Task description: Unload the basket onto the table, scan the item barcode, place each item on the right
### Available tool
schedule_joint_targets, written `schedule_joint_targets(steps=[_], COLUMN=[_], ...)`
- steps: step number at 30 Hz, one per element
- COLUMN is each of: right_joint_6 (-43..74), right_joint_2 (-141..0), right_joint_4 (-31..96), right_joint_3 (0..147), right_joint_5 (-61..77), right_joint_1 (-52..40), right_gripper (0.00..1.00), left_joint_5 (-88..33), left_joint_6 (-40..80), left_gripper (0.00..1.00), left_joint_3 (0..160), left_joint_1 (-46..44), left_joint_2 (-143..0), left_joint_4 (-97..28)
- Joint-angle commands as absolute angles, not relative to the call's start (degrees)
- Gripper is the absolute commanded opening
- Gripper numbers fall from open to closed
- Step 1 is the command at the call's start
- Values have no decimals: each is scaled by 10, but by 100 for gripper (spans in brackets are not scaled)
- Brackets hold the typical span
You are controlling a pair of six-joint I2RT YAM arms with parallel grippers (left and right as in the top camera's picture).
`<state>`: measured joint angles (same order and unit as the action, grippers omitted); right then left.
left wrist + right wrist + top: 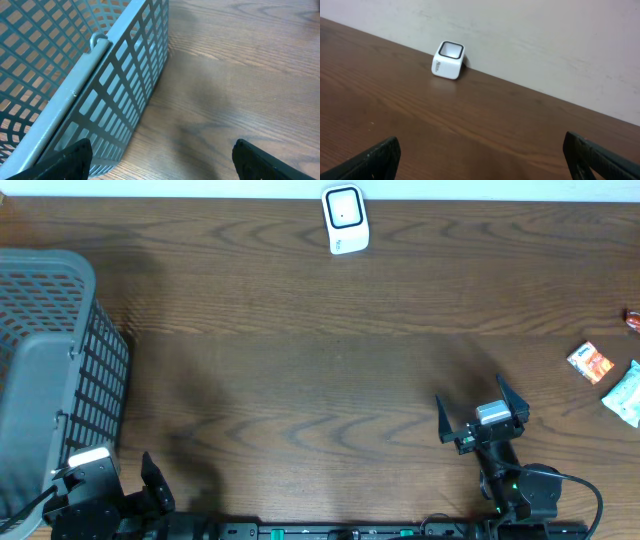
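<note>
A white barcode scanner (345, 218) stands at the far edge of the table, and the right wrist view shows this scanner (448, 60) against the wall. Three small items lie at the right edge: an orange packet (590, 362), a pale packet (625, 393) and a red one (633, 320) cut off by the frame. My right gripper (468, 390) is open and empty near the front right, well short of the packets; in its own view the right gripper (482, 155) faces the scanner. My left gripper (130, 480) is open and empty at the front left, and its wrist view shows the left gripper (162, 160) over bare wood.
A grey mesh basket (50, 360) fills the left side of the table, right beside my left gripper; the basket wall (115, 85) rises close on the left of that wrist view. Its inside looks empty where it shows.
</note>
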<state>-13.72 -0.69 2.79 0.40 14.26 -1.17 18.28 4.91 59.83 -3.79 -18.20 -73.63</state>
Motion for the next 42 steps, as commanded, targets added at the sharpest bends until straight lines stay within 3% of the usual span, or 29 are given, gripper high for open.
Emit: schedule_joint_targets(steps=[1, 16, 21, 33, 42], right_joint_6=[-127, -127, -127, -127, -127], right_joint_2=[-3, -3, -3, -3, -3], right_joint_4=[31, 31, 31, 31, 31], right_joint_3=[3, 3, 3, 3, 3], right_joint_5=[136, 136, 136, 136, 136], right_joint_1=[-7, -7, -7, -7, -7], right_gripper=[99, 99, 99, 99, 99], left_joint_5=[184, 189, 97, 29, 19], left_joint_6=[53, 48, 61, 61, 64], left_gripper=[90, 90, 91, 90, 90], left_joint_3=[598, 598, 595, 359, 154], left_joint_1=[-37, -37, -38, -35, -35], left_joint_2=[-178, -178, -178, -44, -29], left_joint_4=[-738, -739, -707, -352, -105])
